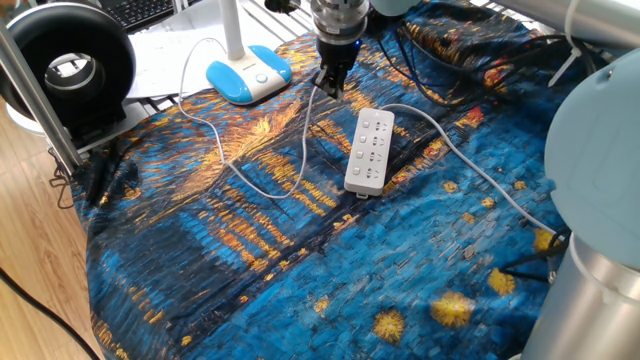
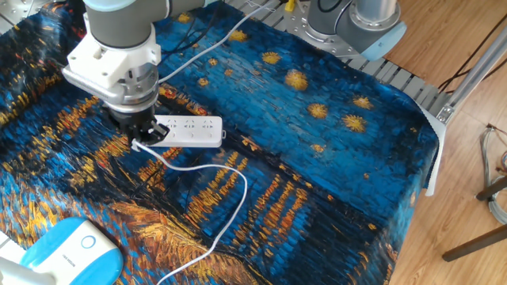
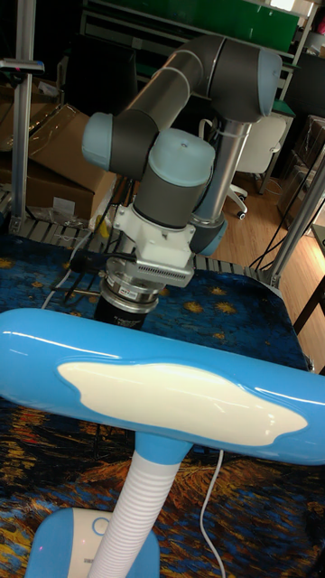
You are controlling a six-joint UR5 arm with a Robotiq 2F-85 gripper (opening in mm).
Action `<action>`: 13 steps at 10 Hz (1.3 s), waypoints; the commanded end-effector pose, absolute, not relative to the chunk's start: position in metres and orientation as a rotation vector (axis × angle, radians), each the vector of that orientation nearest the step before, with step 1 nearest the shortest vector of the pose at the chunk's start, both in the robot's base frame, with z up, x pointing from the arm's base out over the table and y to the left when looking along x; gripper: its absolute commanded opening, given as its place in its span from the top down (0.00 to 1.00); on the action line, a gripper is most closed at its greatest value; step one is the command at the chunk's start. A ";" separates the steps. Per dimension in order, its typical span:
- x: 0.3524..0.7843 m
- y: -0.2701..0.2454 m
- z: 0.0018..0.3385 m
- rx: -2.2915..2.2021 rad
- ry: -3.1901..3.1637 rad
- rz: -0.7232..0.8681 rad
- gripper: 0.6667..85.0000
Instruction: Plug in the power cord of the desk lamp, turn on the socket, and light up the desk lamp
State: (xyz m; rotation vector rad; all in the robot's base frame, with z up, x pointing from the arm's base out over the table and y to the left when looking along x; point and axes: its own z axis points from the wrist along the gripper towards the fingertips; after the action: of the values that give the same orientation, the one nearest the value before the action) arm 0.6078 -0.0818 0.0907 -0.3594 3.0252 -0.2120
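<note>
Holding the power cord (image 2: 207,169) by its plug end in closed jaws, lifted beside the socket (image 2: 188,131). I need the prongs squared over an outlet before I press the gripper (image 2: 142,139) straight down.

cloth (image 1: 300,260): deep blue with orange-yellow swirls and star dots | socket (image 1: 369,150): white, small grey markings | power cord (image 1: 300,150): thin, white | desk lamp (image 3: 171,402): light blue head with white panel, white ribbed stem, blue-white base | ring device (image 1: 65,65), upper left: black | arm (image 3: 181,144): grey with light-blue caps
</note>
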 end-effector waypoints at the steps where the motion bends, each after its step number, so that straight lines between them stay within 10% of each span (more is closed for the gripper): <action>1: 0.581 -0.091 0.084 -0.316 3.052 -0.154 0.99; 8: 0.585 -0.101 0.083 0.170 3.009 -0.159 0.99; 13: 0.566 -0.054 0.082 0.467 3.035 0.136 0.99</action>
State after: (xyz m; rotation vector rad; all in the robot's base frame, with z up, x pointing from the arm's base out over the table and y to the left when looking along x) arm 0.5751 -0.0736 0.0803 0.2780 3.0324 0.0019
